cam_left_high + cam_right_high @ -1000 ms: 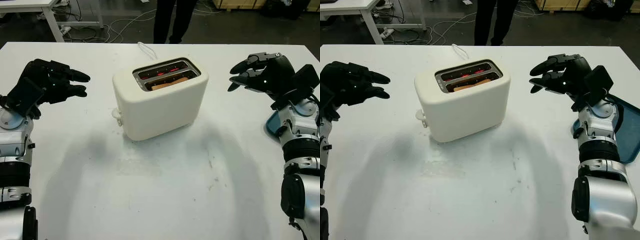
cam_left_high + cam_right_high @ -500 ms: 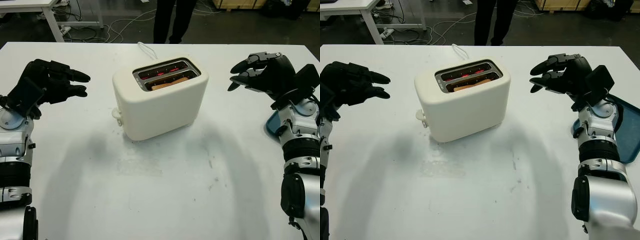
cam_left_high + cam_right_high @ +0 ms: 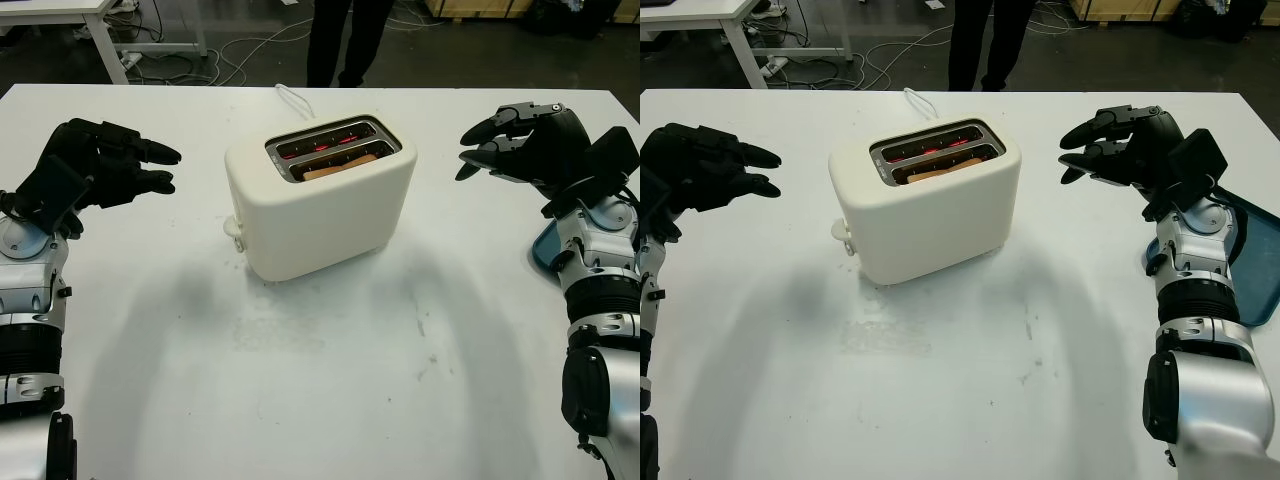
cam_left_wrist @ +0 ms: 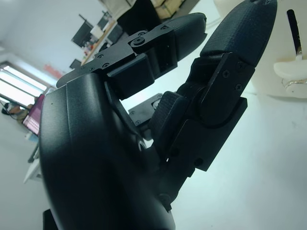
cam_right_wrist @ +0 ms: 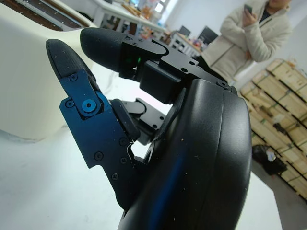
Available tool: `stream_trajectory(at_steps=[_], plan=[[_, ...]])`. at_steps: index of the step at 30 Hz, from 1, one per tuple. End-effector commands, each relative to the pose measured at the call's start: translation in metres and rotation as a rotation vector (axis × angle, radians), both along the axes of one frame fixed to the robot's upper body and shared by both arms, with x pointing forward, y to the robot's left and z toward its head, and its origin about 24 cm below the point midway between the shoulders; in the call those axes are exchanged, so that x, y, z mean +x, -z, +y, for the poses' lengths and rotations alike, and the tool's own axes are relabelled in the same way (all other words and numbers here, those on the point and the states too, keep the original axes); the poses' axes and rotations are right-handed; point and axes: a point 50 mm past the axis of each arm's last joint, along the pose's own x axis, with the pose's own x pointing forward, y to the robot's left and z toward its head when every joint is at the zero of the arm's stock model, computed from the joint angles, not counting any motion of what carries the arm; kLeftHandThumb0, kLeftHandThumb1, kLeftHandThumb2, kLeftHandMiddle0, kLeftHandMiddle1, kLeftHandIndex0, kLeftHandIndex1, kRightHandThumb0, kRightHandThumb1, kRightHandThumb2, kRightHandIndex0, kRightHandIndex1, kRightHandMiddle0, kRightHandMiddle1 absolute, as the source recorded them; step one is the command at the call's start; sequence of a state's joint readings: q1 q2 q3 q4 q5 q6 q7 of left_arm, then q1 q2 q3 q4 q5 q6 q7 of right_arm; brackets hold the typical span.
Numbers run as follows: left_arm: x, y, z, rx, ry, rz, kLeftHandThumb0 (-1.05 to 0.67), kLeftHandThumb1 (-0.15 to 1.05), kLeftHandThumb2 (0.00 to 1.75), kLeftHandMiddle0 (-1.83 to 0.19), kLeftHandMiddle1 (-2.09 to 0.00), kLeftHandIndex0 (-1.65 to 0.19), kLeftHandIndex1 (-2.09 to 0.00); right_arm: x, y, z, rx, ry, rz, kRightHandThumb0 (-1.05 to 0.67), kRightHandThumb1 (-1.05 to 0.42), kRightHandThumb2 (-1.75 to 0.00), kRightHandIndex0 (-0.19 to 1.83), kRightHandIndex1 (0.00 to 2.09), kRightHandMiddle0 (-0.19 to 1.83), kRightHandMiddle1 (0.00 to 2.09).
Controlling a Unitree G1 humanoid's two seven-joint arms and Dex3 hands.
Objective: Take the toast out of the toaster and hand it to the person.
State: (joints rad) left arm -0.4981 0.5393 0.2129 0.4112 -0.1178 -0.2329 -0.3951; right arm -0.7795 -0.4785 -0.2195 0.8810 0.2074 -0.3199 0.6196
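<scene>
A cream toaster (image 3: 320,195) stands in the middle of the white table (image 3: 330,400). A brown slice of toast (image 3: 340,165) sits low in its near slot, and the far slot glows red. My left hand (image 3: 125,165) hovers open over the table to the toaster's left, holding nothing. My right hand (image 3: 510,140) hovers open to the toaster's right, also holding nothing. Both are well apart from the toaster. A person (image 3: 345,35) in dark trousers stands beyond the table's far edge, and the person's light jacket (image 5: 249,36) appears in the right wrist view.
A blue tray (image 3: 1252,265) lies at the table's right edge, partly behind my right forearm. The toaster's white cord (image 3: 292,98) runs toward the far edge. Its lever knob (image 3: 234,229) sticks out at the near left end. Cables and another table's legs lie on the floor behind.
</scene>
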Motion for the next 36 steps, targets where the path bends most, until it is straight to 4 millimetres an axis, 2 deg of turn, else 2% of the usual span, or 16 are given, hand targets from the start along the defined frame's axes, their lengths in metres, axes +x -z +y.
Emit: stream_trajectory(at_steps=[1,36], plan=[[0.0005,0.0002,-0.0013,-0.008,-0.003,-0.002,-1.05,0.75,0.00,-1.48,-0.15,-1.42,-0.01,0.0012,-0.0032,0.0021,0.006,-0.007,-0.015,-0.56,-0.62,0.00,1.28,0.79,1.26,0.46],[0.0003,0.0013,-0.0001,-0.014,-0.002,-0.004,-1.05,0.75,0.00,-1.48,-0.14,-1.42,0.00,0.0010,-0.0035,0.0015,0.007,-0.004,-0.015,-0.53,-0.63,0.00,1.28,0.80,1.25,0.46]])
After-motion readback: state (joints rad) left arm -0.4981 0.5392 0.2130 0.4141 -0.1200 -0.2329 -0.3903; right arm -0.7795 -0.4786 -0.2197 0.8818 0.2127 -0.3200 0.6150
